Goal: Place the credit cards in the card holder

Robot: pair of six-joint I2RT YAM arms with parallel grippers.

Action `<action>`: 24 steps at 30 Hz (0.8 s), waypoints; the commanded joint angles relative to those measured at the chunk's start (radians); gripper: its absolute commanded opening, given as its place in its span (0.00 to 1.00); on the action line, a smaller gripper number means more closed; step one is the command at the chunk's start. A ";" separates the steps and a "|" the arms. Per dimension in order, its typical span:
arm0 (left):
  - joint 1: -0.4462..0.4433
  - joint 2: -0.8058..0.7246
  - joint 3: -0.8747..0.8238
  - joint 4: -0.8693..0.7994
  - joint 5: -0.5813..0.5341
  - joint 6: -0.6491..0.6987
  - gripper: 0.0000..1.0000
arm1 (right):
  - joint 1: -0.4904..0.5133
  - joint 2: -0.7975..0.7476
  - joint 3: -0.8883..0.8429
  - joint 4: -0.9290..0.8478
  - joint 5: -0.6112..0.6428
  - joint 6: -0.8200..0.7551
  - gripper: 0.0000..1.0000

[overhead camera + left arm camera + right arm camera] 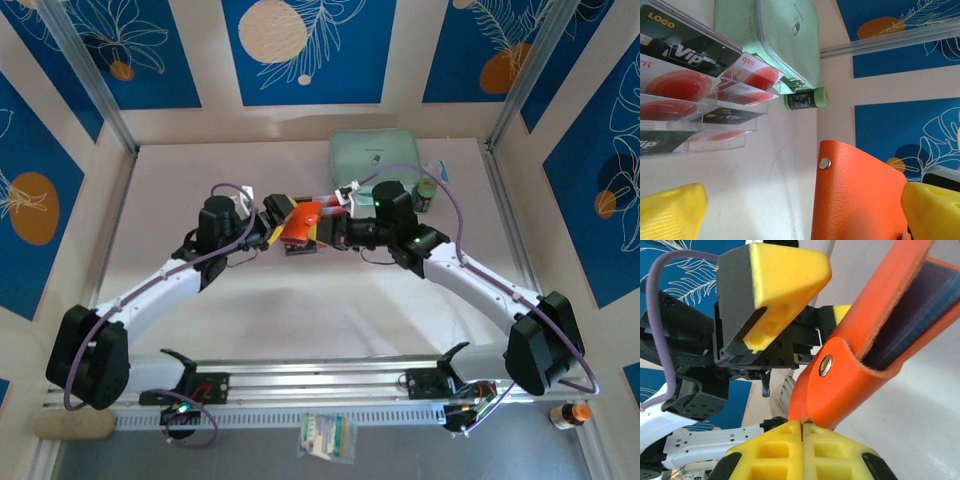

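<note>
Right gripper (pixel 803 440) pinched shut on edge of card holder (pixel 875 335), left gripper (pixel 801 212) wide open astride it

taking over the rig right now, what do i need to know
left pincer: open, astride the orange leather snap-button card holder, not gripping it.
right pincer: shut on the holder's lower edge, holding it tilted off the table.
pale red-dot plastic credit cards: in the clear plastic tiered tray, beside the mint-green case.
Done: holder up but still closed.
To do: pick each card and slide it into a sleeve; neither pincer holds a card.
</note>
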 commanded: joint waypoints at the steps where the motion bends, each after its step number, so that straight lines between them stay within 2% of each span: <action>1: 0.008 0.008 -0.011 0.107 0.037 -0.044 0.95 | 0.010 0.007 0.037 0.057 -0.025 0.022 0.00; 4: 0.008 0.008 -0.026 0.149 0.039 -0.061 0.87 | 0.012 0.011 0.036 0.069 -0.023 0.029 0.00; 9: 0.008 0.013 -0.039 0.206 0.046 -0.087 0.62 | 0.015 0.022 0.028 0.086 -0.016 0.038 0.00; 14: 0.007 0.019 -0.043 0.235 0.052 -0.100 0.44 | 0.015 0.032 0.026 0.090 -0.015 0.039 0.00; 17: 0.007 0.019 -0.042 0.241 0.051 -0.100 0.38 | 0.015 0.035 0.024 0.092 -0.014 0.041 0.00; 21: 0.007 0.021 -0.038 0.250 0.058 -0.101 0.35 | 0.015 0.038 0.014 0.101 -0.009 0.045 0.00; 24: 0.007 0.024 -0.036 0.263 0.059 -0.100 0.28 | 0.013 0.042 0.009 0.105 -0.008 0.050 0.00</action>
